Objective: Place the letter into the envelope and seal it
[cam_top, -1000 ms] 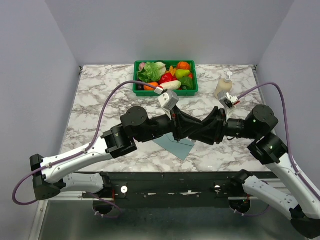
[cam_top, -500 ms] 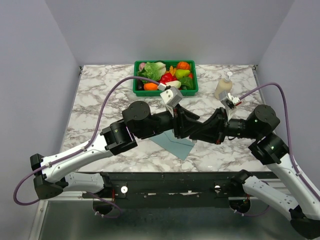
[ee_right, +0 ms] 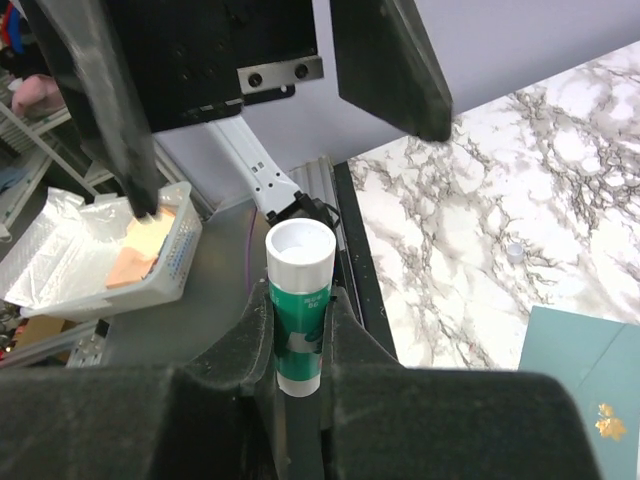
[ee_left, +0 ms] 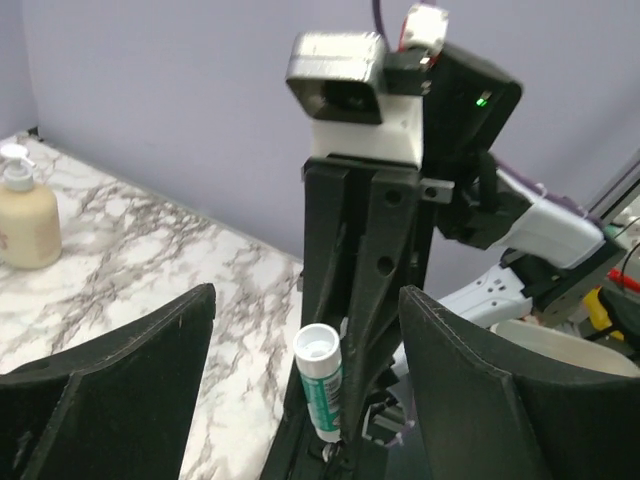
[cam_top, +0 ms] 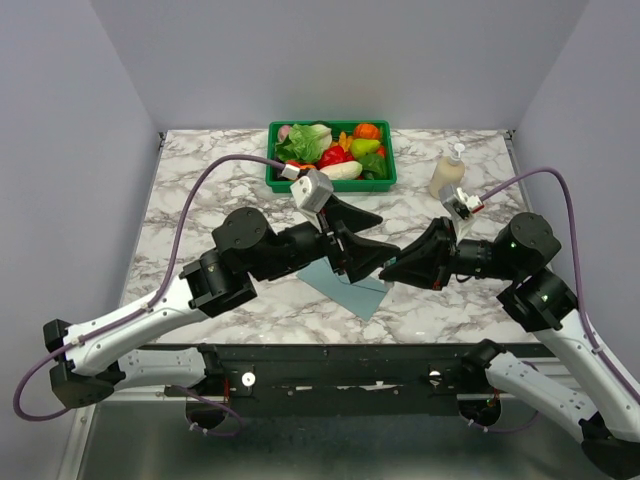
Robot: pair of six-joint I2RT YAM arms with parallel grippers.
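My right gripper (ee_right: pixel 300 330) is shut on a green and white glue stick (ee_right: pixel 298 255), which stands up between its fingers with its white top open. The stick (ee_left: pixel 322 390) also shows in the left wrist view. My left gripper (cam_top: pixel 386 235) is open and empty. Its two fingers (ee_right: pixel 385 60) spread just beyond the stick's tip without touching it. Both grippers hover over the teal envelope (cam_top: pixel 350 287), which lies flat on the marble with a gold mark (ee_right: pixel 605 425) on it. The letter shows in no view.
A green basket (cam_top: pixel 273 181) of toy vegetables stands at the back centre. A cream soap bottle (cam_top: pixel 446 172) stands back right. A small white round piece (ee_right: pixel 513 252) lies on the marble near the envelope. The table's near edge rail (cam_top: pixel 330 352) runs below the arms.
My left gripper has opened wide and shifted only a little, staying close to the right gripper. The glue stick stays in the right gripper, which has barely moved.
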